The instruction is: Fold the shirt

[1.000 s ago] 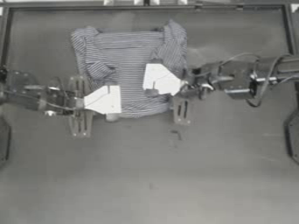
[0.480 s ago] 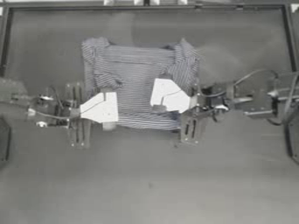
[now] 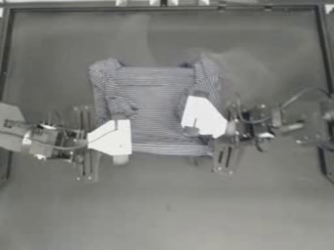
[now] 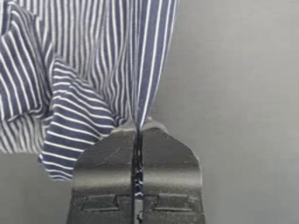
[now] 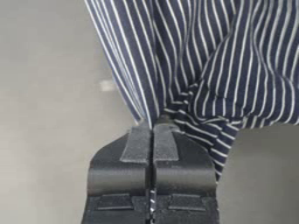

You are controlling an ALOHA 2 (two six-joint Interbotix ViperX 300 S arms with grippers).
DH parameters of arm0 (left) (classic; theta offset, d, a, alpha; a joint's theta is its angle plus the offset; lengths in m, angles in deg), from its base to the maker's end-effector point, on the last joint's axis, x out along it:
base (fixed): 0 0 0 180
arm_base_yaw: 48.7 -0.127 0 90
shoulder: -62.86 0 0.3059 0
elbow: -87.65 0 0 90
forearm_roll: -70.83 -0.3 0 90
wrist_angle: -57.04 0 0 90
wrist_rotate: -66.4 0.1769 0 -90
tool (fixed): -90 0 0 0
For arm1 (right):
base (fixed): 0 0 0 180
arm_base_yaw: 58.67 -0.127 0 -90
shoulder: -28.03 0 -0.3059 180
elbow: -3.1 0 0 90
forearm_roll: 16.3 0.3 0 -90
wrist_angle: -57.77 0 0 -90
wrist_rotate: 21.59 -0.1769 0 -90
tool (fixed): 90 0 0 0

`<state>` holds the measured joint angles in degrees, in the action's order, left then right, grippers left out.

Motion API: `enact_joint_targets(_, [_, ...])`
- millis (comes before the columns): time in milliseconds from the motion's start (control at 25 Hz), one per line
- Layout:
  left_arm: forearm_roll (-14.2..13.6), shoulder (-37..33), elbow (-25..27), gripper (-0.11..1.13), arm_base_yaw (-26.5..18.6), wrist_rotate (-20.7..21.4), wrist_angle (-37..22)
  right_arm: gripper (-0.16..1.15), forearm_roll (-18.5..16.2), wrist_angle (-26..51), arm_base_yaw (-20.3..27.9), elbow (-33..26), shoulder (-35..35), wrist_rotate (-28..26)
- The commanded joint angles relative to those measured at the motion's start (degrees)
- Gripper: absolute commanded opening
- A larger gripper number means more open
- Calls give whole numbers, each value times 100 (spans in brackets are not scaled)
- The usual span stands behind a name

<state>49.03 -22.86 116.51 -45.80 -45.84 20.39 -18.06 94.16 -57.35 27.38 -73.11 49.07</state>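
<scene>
The left gripper (image 4: 137, 131) is pinched tight on a thin fold of the striped shirt (image 3: 153, 110), at its near left corner. The right gripper (image 5: 153, 127) is pinched tight on the shirt too, at its right side. The shirt lies in the middle of the dark table (image 3: 170, 205), with both side edges folded inward.

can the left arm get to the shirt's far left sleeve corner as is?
Probably not without letting go. The left gripper is shut on the shirt at its near-left edge, and the right gripper is shut on the near-right edge. The path along the table looks free, but its jaws are occupied.
</scene>
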Motion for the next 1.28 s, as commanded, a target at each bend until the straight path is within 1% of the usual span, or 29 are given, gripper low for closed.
enact_joint_targets(40, [-18,-220,-264,5,149,-18,-44,5,-193,26,-237,79,378,-475])
enact_joint_targets(200, [-18,-97,-545,5,334,-18,-141,5,-422,44,-580,246,598,-1143])
enact_joint_targets(360, [9,18,-756,5,571,-53,-325,5,-598,141,-879,255,747,-1608])
enact_joint_targets(600, [-18,-9,-870,5,976,-510,-615,5,-650,343,-1204,53,853,-2136])
enact_joint_targets(760, [-79,-35,-870,5,1178,-844,-686,5,-870,738,-1327,-255,896,-2566])
enact_joint_targets(840, [-202,-62,-888,5,1274,-993,-721,5,-1002,984,-1371,-439,932,-2813])
enact_joint_targets(1000, [-360,-229,-888,5,1301,-1222,-738,5,-1318,1318,-1397,-659,1028,-3199])
enact_joint_targets(1120, [-360,-457,-888,5,1204,-1354,-765,5,-1573,1380,-1310,-633,1134,-3357])
enact_joint_targets(1280, [-369,-598,-879,5,905,-1503,-896,5,-1617,1389,-984,-519,1195,-3287])
